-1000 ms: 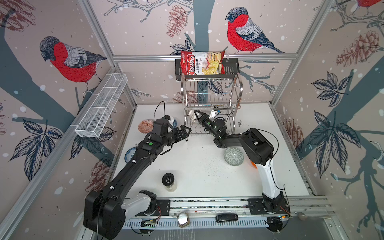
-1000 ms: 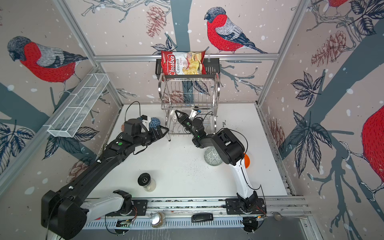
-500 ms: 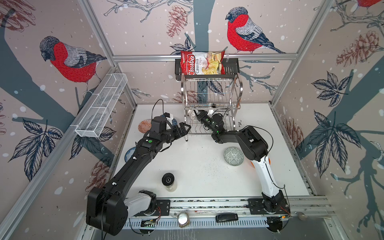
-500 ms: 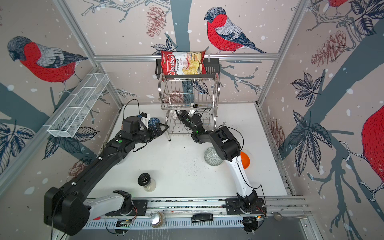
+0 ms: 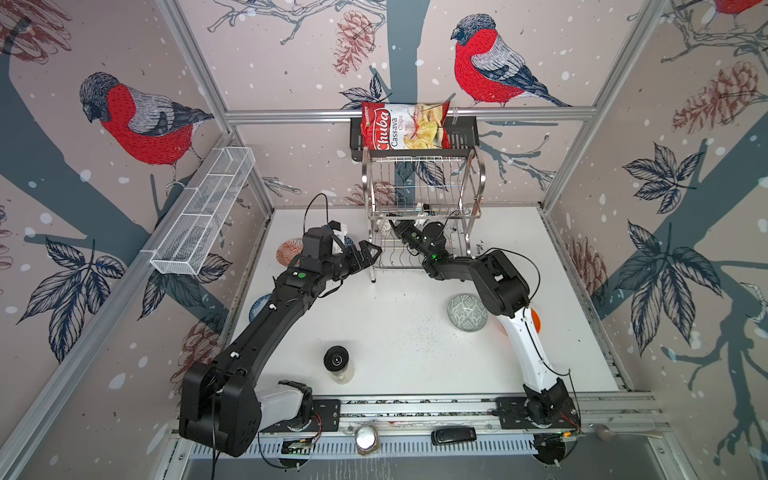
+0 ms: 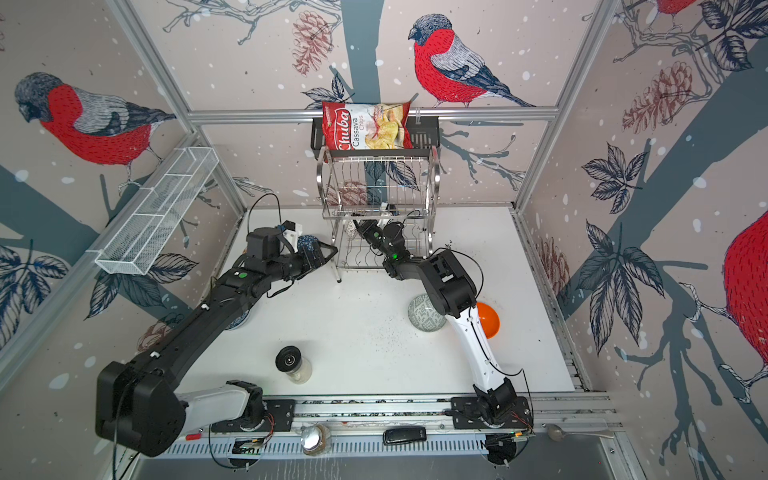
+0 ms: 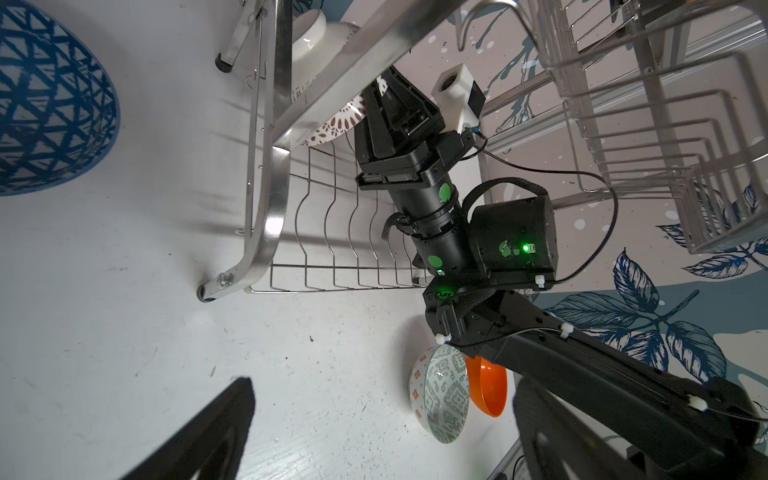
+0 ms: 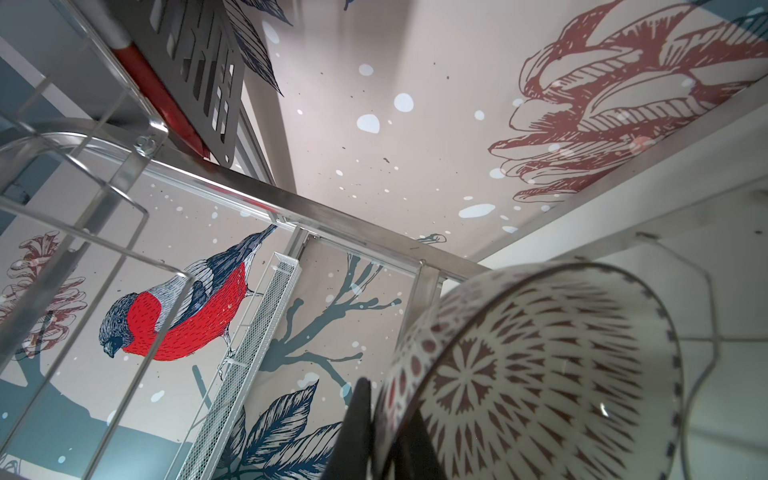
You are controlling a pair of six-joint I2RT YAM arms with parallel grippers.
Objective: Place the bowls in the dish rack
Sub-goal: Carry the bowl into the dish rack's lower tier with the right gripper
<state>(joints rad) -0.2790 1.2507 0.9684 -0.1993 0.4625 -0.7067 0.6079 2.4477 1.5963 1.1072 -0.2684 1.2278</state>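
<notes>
The right arm has stretched further in over the last second. Its end effector (image 7: 382,97) now sits well inside the lower tier of the dish rack (image 5: 424,215), clamped tight on the rim of the white dotted bowl (image 8: 540,374). The bowl is tilted among the wire dividers, though I can't tell whether it rests on them yet. The left end effector (image 5: 368,253) has crept a little closer to the rack's near corner, jaws spread wide and empty, just beside the blue triangle bowl (image 7: 50,104). To my eye the first bowl is nearly placed and needs only a release, with the blue one likely next. The grey-green bowl (image 5: 467,312), the orange bowl (image 6: 487,320), the red-orange bowl (image 5: 286,254) and the blue triangle bowl all lie out on the worktop (image 5: 395,332), so most of the loading is still ahead.
</notes>
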